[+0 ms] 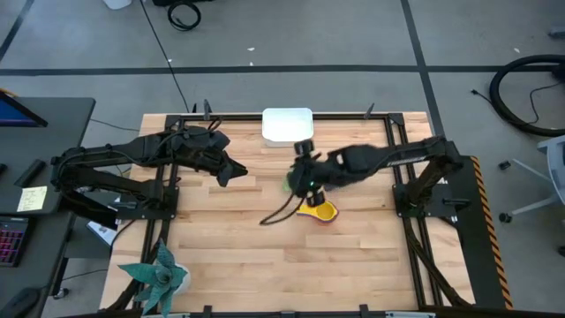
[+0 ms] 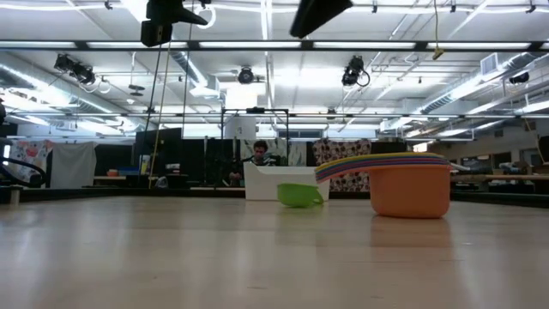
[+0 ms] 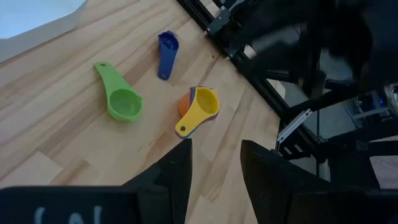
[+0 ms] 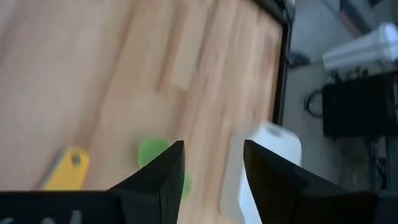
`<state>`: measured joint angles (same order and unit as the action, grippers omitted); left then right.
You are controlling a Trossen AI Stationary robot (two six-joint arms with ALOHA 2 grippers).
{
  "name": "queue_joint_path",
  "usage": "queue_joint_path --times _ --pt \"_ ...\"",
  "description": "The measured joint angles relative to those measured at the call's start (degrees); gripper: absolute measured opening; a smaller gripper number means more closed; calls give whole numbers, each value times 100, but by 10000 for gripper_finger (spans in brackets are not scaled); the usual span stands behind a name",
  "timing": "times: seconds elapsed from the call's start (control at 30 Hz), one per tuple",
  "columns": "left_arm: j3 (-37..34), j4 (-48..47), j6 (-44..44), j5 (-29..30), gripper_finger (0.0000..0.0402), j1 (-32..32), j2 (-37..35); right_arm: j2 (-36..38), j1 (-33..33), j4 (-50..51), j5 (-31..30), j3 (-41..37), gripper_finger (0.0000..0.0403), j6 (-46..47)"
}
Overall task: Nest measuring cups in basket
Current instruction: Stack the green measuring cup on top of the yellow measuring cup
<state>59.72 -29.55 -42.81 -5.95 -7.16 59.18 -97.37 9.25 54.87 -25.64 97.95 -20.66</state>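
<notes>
From above, I see the white basket at the middle of the tabletop's far edge. My right gripper hangs over the table's centre, hiding most of the green cup. A stack of cups, yellow on top, sits just beside it, toward the near edge. My left gripper waits toward the left edge. A toy plant stands at the near left corner.

At table level, the stack sits on an orange cup, the green cup beside it, the basket behind.

My left wrist camera shows parted, empty fingers, plus the green cup, a dark blue cup and the stack.

My right wrist camera shows parted, empty fingers above the green cup.
</notes>
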Motion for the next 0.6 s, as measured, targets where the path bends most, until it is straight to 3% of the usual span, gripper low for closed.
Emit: queue_joint_path --times 0.23,0.5,0.6 --pt "0 -3 58 14 141 -6 44 322 -382 1326 183 566 168 261" --pt "6 -41 472 130 141 -92 406 485 -1168 2041 1757 715 168 2021" --pt "7 -66 450 131 141 -222 720 442 -1473 2312 1864 715 168 2200"
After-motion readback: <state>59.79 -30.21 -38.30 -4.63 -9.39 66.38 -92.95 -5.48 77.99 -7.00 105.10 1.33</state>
